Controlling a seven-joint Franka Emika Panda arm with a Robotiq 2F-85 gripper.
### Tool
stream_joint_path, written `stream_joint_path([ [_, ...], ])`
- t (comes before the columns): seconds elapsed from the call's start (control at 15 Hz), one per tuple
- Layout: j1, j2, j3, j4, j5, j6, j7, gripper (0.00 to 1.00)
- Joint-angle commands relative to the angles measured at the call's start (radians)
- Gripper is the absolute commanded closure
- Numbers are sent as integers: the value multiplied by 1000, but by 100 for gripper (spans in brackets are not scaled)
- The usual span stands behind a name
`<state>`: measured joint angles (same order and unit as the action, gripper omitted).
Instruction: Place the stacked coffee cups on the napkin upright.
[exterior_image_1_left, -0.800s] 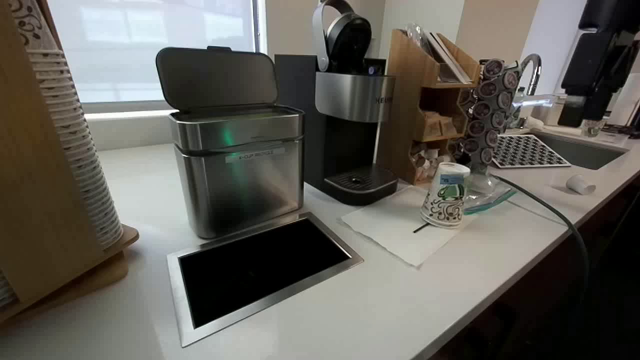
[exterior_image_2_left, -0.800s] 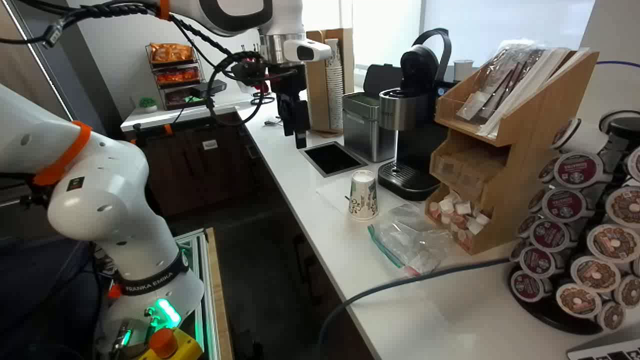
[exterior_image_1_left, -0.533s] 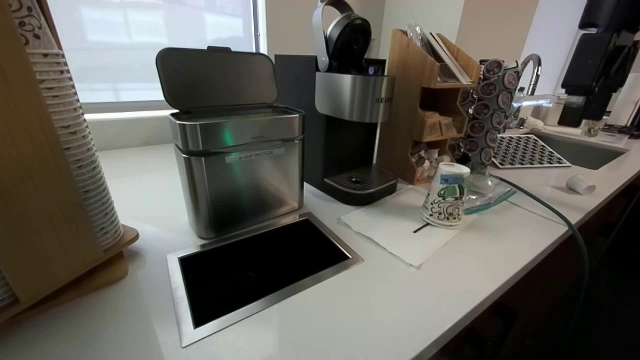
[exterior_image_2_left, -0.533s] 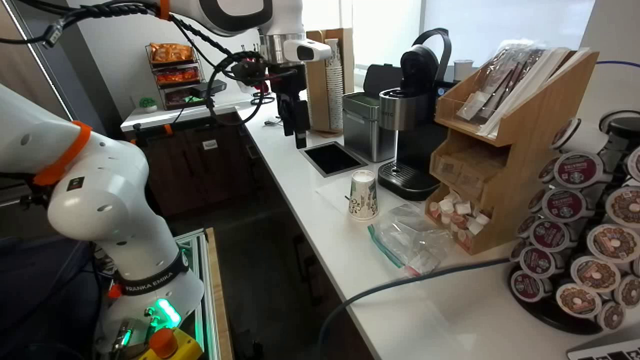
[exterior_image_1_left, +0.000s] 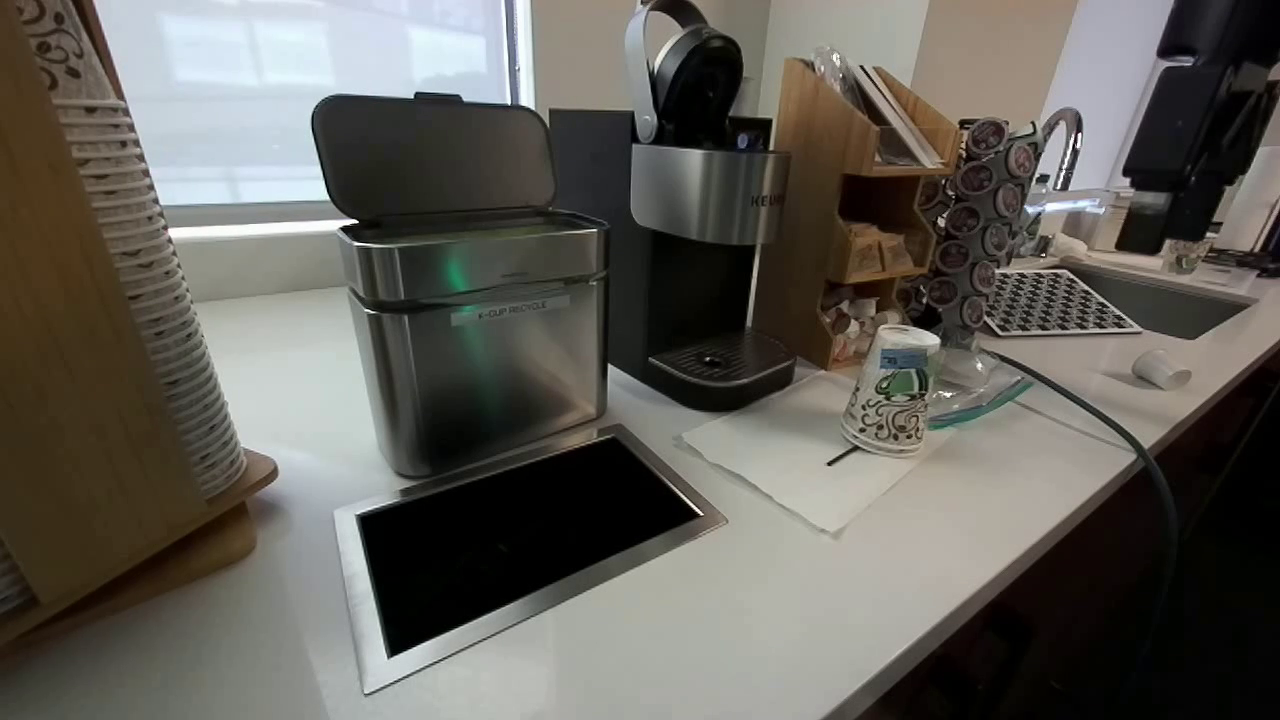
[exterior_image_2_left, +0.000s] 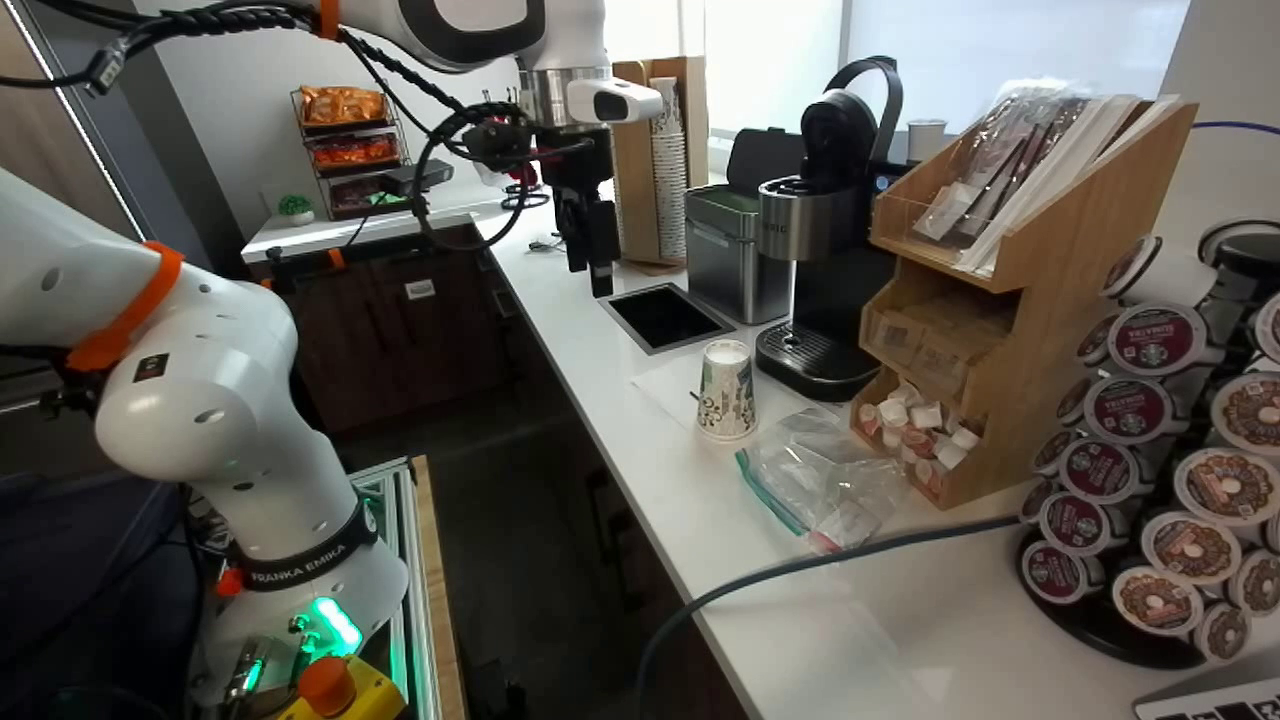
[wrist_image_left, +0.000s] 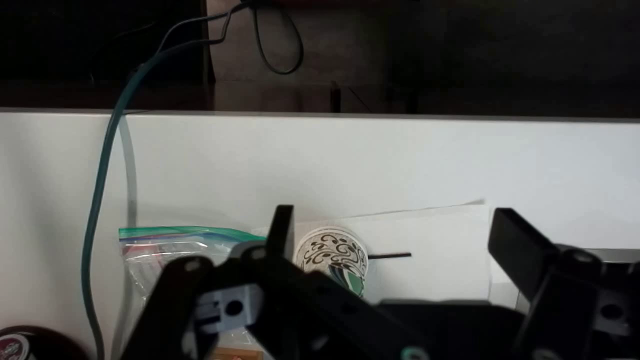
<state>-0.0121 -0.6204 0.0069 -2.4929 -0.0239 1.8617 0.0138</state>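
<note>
So, nothing is being seen to shift over the last second: the stacked cups (exterior_image_1_left: 890, 395) are being kept in the same spot and the pincer (wrist_image_left: 392, 230) is being held at the same height. Its jaws are being kept spread wide, nothing being pinched. The cups are being carried by the napkin (exterior_image_1_left: 775, 452), below the pincer and well apart from it, close to the side by the plastic bag (exterior_image_2_left: 830, 480). They're being stood straight but apparently mouth down, wider end below. If "upright" is just being taken as standing, the job is probably being counted as done; if mouth-up is being wanted, a flip is being owed. A black stick (exterior_image_1_left: 843, 456) is being shown right by the cups.

Writing: beyond the pincer, across the surface (exterior_image_1_left: 700, 610), "KEU" is being shown on the coffee machine (exterior_image_1_left: 705, 195), so Keurig's being guessed. "K-CUP RECYCLE" is being spelled out on the bin (exterior_image_1_left: 480, 385) beside it. "FRANKA EMIKA" is being displayed on the black band (exterior_image_2_left: 312, 560) below the pincer. "SUMATRA" is seemingly being read off a pod (exterior_image_2_left: 1158, 340). The cups' blue sticker (exterior_image_1_left: 904, 360) is being left unread, too small.
</note>
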Motion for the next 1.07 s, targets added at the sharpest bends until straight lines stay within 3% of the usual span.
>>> stream_joint_path([
  [0.0, 2, 0, -1, 2, -1, -2, 1, 0],
  [0.73, 2, 0, -1, 2, -1, -2, 1, 0],
  [0.87, -55, 7, -29, -15, -2, 12, 70, 0],
  [1.0, -64, 0, -62, -42, -3, 60, 32, 0],
])
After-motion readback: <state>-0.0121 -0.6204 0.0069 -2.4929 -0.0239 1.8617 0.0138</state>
